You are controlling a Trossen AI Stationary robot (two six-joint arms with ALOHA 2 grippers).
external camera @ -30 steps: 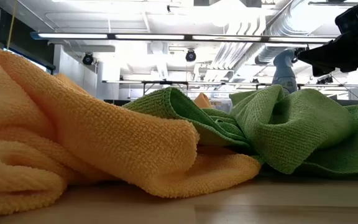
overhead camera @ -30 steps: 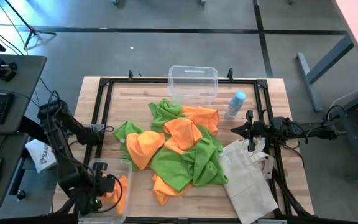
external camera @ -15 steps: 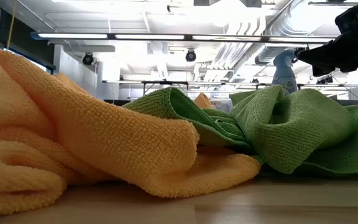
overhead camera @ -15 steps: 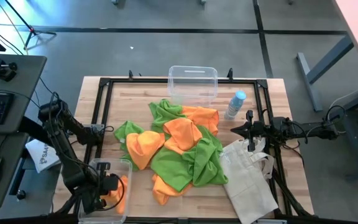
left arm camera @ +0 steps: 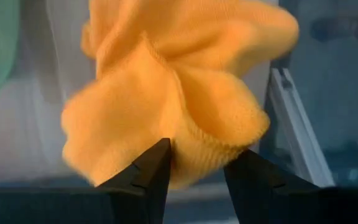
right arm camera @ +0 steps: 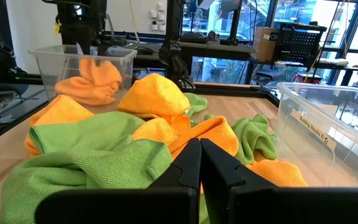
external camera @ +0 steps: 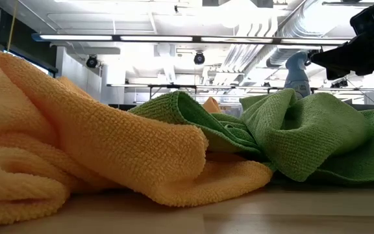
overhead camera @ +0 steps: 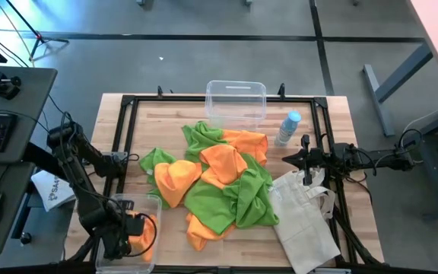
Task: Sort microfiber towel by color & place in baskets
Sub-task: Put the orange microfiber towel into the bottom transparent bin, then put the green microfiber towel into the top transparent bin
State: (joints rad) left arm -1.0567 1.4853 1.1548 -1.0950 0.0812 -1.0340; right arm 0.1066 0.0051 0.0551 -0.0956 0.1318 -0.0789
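Barely begun: the left gripper (overhead camera: 130,229), fingers parted, hangs over the clear plastic basket (overhead camera: 154,204) at the table's near left corner, an orange microfiber towel (left arm camera: 173,93) bunched between them; orange and green towels (overhead camera: 211,183) remain heaped mid-table.

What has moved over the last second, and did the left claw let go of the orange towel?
The left claw has sunk a little deeper into the near-left bin, carrying the orange towel. Its fingers are apart around a fold of it. The right claw, the pile and the far bin stayed put.
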